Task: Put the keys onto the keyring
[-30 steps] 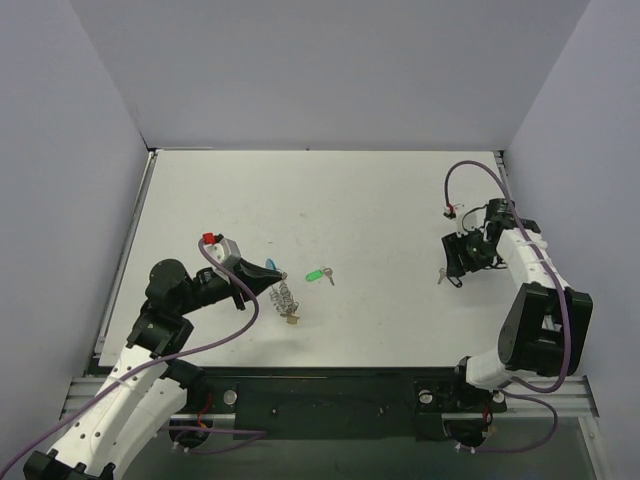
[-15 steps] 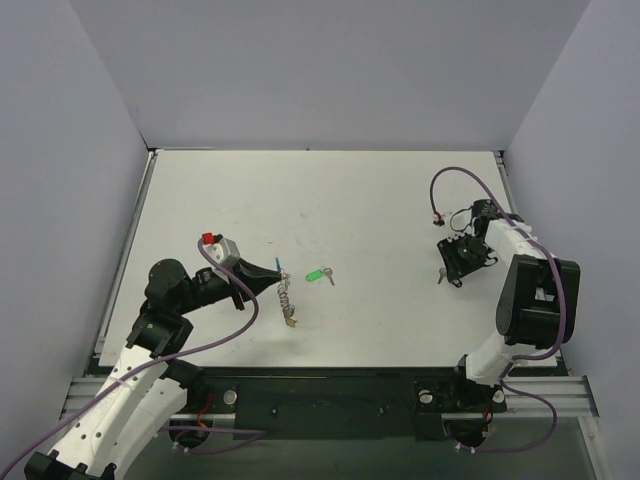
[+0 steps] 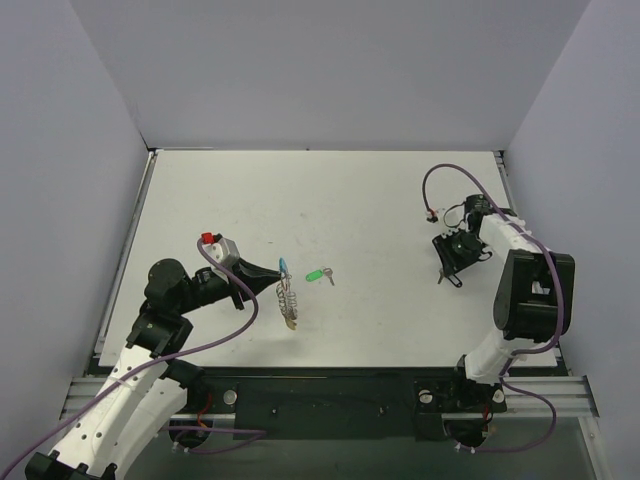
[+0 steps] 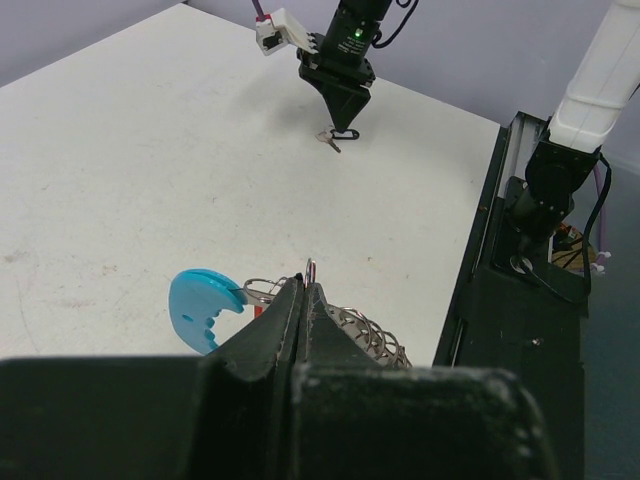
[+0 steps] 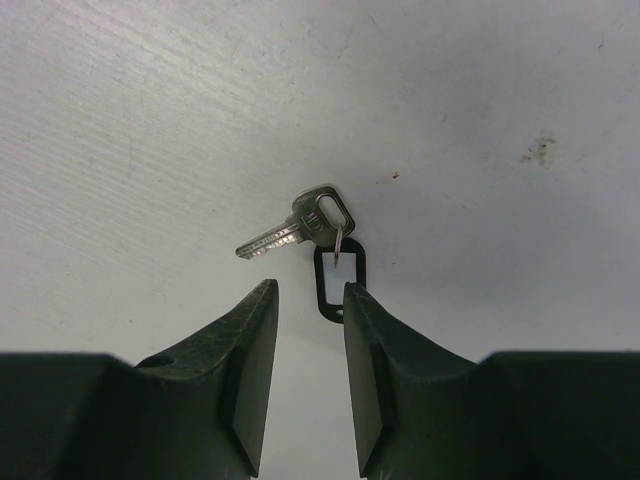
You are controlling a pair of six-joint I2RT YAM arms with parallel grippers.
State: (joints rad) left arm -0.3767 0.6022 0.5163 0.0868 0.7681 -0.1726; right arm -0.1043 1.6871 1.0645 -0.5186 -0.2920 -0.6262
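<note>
Your left gripper [image 4: 305, 292] is pinching the keyring [image 4: 372, 338]; the green-tagged key [image 3: 320, 274] is lying just beside it. Your right gripper [image 5: 308, 295] is hovering, narrowly spread, over the black-tagged key [image 5: 305, 228]

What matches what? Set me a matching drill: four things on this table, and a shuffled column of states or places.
1. keyring
2. green-tagged key
3. black-tagged key
4. right pincer

A. open
B. lying free in the middle of the table, nothing touching it
C. gripped by the shut left pincer
D. lying just past the open fingertips

Pairs: 1-C, 2-B, 3-D, 4-A
</note>
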